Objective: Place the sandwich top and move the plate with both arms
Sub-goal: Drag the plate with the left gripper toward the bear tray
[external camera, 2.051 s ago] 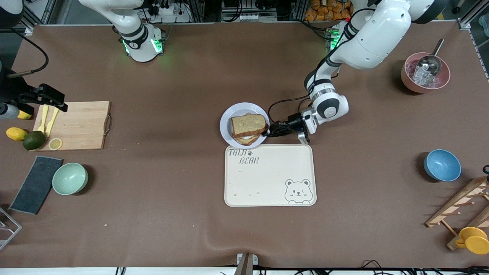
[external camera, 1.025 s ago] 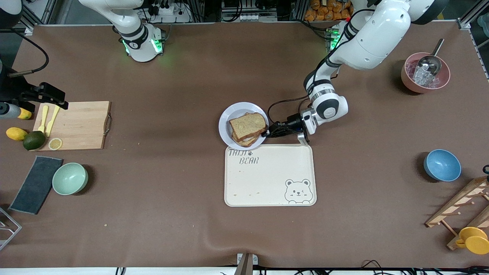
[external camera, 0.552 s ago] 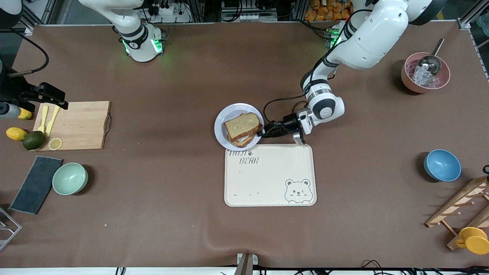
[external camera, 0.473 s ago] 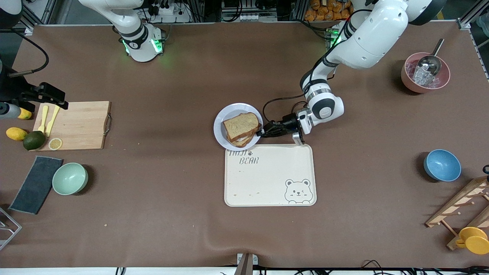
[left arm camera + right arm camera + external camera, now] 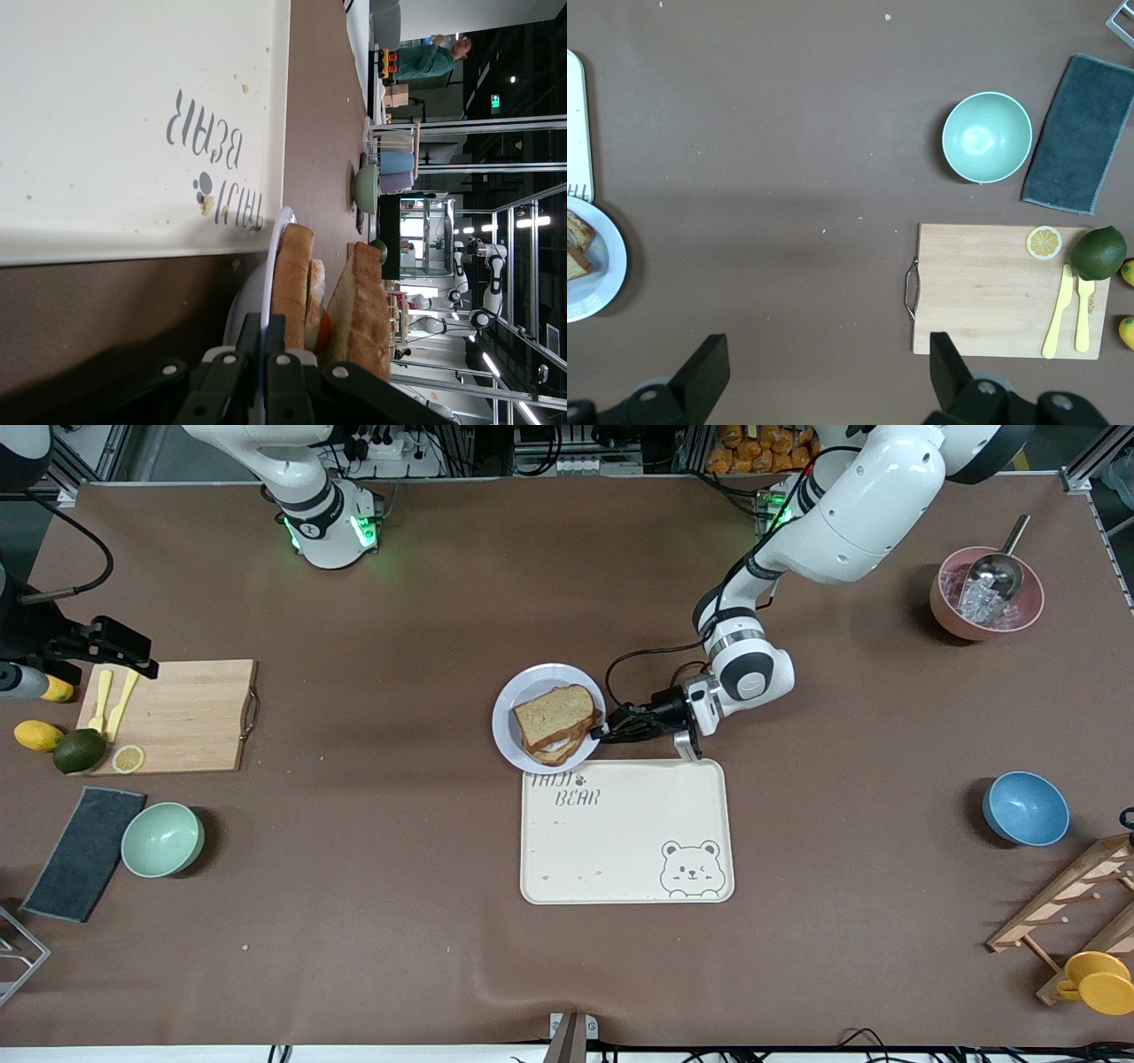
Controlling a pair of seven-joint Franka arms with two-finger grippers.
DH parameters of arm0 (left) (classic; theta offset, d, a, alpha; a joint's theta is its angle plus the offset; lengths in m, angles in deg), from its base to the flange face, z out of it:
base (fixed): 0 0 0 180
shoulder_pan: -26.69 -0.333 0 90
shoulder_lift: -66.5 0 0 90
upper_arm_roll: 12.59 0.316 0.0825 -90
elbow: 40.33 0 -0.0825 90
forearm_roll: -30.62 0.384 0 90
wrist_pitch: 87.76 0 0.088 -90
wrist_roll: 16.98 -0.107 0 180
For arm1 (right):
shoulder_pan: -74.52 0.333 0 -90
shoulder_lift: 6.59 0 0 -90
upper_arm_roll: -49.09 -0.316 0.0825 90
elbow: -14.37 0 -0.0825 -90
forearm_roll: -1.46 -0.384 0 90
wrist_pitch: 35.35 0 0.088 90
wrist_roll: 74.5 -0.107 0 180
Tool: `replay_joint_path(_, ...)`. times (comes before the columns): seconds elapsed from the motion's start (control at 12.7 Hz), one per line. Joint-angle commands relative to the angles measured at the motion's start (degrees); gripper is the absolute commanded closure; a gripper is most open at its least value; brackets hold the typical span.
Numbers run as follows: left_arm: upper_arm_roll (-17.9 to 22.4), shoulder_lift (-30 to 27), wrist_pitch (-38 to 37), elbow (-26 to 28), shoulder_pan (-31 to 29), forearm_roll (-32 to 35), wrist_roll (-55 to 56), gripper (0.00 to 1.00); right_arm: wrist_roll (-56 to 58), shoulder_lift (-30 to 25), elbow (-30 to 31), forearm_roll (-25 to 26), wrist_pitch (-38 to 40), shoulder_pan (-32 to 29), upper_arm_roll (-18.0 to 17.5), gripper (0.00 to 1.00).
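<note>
1. Where its fingers pinch the rim of the plate, the left gripper sits mid-table.
2. Sandwich top lies uppermost on the plate.
3. Right gripper, fingers spread, waits above the cutting board near the desk's right-arm edge.

The plate sits at the centre of the frame with the cream tray touching its lower edge, blocking any pass below it. The left pincer occupies the plate's edge toward the left arm's end. Bare tabletop lies open from the plate across to the cutting board at middle left.
</note>
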Motion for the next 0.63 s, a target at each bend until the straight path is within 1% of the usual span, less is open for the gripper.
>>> replay_joint_path(0.0,-0.98,-1.72,0.82,-0.09,-0.26,0.17,0.97,0.95,-1.24,-0.50,0.07,1.18,0.53,0.26,-0.05,0.00)
replay_joint_path(0.16,-1.77,-2.34,0.74,0.00,-0.53,0.26,0.88,0.95,-1.15,-0.41,0.25,1.10,0.53,0.26,-0.05,0.00)
replay_joint_path(0.55,-1.95,-4.10,0.65,-0.09,-0.70,0.17,0.88,0.95,-1.07,-0.15,0.25,1.01,0.53,0.17,-0.05,0.00)
